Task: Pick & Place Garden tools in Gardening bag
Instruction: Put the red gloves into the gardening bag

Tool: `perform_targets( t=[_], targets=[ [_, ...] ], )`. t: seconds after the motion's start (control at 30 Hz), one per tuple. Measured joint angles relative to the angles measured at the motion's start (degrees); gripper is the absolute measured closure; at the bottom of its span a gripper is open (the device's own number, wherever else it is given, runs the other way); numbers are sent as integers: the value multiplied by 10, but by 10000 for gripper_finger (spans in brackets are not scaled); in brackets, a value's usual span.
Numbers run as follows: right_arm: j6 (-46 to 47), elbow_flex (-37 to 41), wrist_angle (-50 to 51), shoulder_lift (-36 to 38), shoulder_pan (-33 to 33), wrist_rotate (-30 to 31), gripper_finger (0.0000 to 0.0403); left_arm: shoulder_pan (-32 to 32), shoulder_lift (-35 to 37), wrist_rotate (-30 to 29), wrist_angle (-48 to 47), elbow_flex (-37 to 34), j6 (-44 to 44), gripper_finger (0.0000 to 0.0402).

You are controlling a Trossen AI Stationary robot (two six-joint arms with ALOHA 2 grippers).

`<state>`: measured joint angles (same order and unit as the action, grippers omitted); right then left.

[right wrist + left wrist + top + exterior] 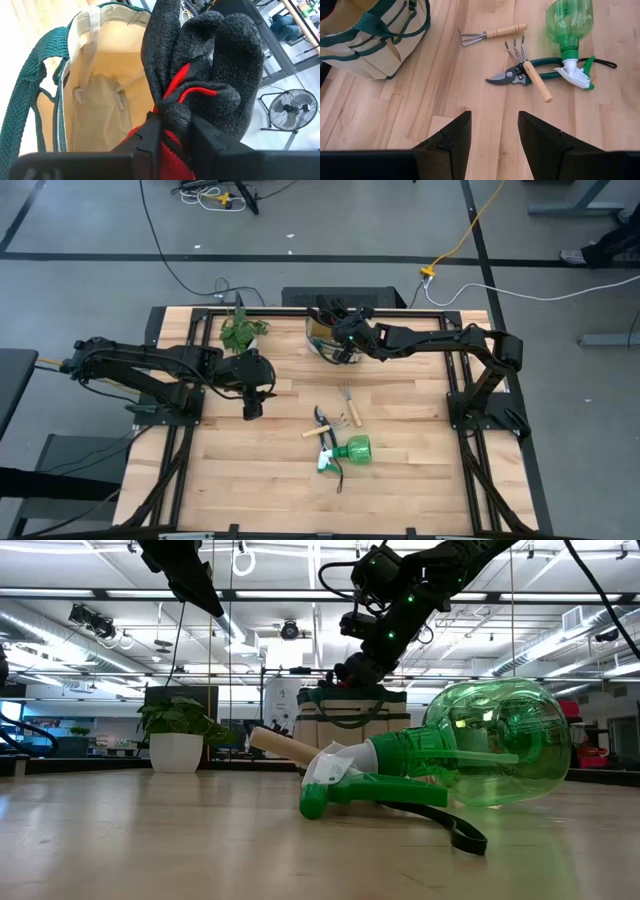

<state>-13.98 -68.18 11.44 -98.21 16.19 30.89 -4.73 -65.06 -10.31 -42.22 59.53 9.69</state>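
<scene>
In the upper middle of the high view the right hand point(172, 131) hangs over the open gardening bag point(100, 100), its fingers narrow and pinched on the black gloves point(210, 60) (red shows at the cuffs). Left of centre, the left hand point(492, 135) hovers above the wooden surface point(250, 480) with its fingers partly open and holding nothing. Below centre lie the pruning shears point(512, 76), two wooden-handled tools point(492, 34) and the green spray bottle point(352, 450).
</scene>
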Motion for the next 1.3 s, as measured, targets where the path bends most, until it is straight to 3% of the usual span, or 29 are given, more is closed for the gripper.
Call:
perform_targets(
  t=[0.53, 1.3],
  targets=[
    [-2, 0, 1, 1, -6, 31, 254, 0, 0, 0, 0, 0, 0, 232],
    [10, 0, -3, 29, -14, 21, 250, 0, 0, 0, 0, 0, 1, 232]
  ],
)
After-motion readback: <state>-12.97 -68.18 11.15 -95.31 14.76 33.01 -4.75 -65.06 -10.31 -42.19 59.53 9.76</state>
